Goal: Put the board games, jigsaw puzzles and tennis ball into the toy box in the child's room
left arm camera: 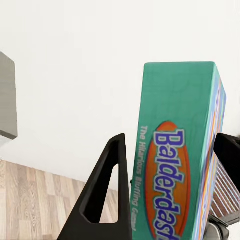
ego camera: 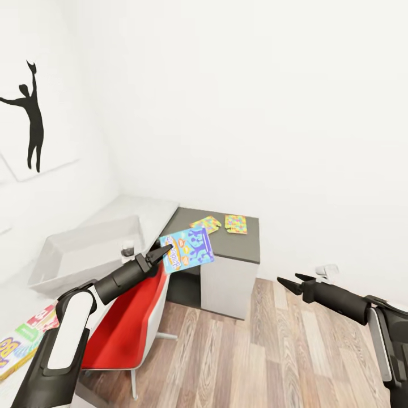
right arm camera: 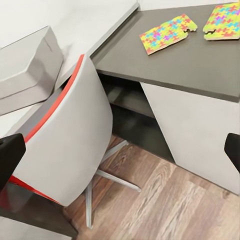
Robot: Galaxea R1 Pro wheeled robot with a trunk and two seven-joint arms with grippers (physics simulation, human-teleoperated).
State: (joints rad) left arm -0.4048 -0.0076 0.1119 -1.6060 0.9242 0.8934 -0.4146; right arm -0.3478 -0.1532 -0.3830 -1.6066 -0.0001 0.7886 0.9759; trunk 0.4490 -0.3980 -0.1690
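Toy box [ego camera: 62,266] on the table [ego camera: 148,205] looks unfilled: one board game [ego camera: 187,249] is clamped in the left gripper [ego camera: 164,250], both jigsaw puzzles [ego camera: 236,223] are unmoved, and the right gripper [ego camera: 290,281] is spread, unladen.

Desk [ego camera: 238,249], two jigsaw puzzles [ego camera: 206,224], toy box [ego camera: 85,255]

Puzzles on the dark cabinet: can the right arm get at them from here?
Probably yes. The right gripper is open and empty, and both puzzles lie flat and uncovered on the cabinet top, though it hangs short, over the floor.
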